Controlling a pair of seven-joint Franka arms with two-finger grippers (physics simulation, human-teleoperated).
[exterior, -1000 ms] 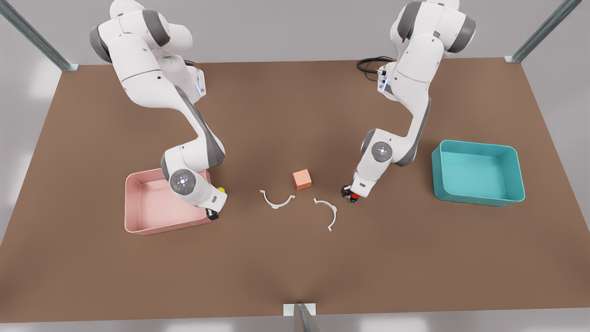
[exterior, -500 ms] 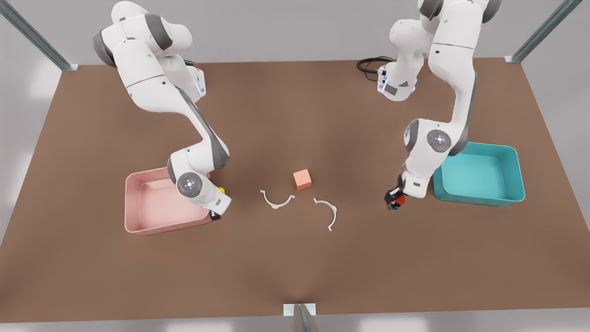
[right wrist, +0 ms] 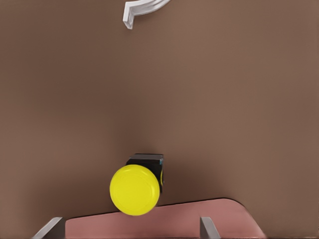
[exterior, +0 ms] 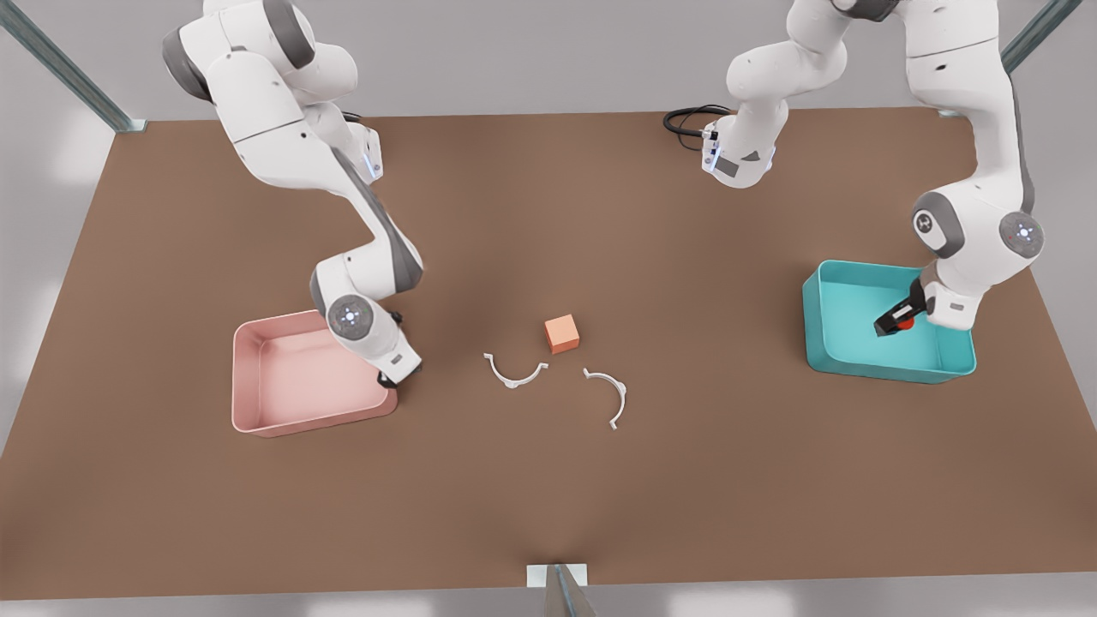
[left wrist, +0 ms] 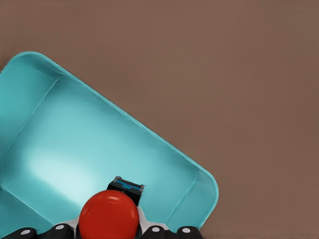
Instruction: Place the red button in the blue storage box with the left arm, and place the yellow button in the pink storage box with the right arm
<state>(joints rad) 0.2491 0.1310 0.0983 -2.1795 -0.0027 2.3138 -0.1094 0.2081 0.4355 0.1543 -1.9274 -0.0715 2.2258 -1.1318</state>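
My left gripper (exterior: 891,325) is shut on the red button (exterior: 906,322) and hangs over the inside of the blue storage box (exterior: 943,370) at the front view's right. The left wrist view has the red button's cap (left wrist: 108,217) close up, with the blue storage box's floor (left wrist: 75,149) below it. My right gripper (exterior: 397,377) is low beside the pink storage box (exterior: 257,424), at its corner nearest the table's middle. Its open fingers (right wrist: 52,228) straddle the yellow button (right wrist: 134,189), which stands on the table against the pink storage box's rim (right wrist: 199,209). In the front view that gripper hides the yellow button.
A salmon-orange cube (exterior: 561,333) sits mid-table. Two white curved pieces (exterior: 514,374) (exterior: 610,398) lie just in front of it; one of them (right wrist: 144,10) lies beyond the yellow button. A black cable (exterior: 686,120) is coiled by the far arm base.
The left arm has carried the red button from the table near the cube across to above the blue storage box. The right gripper has shifted over the yellow button, hiding it in the front view.
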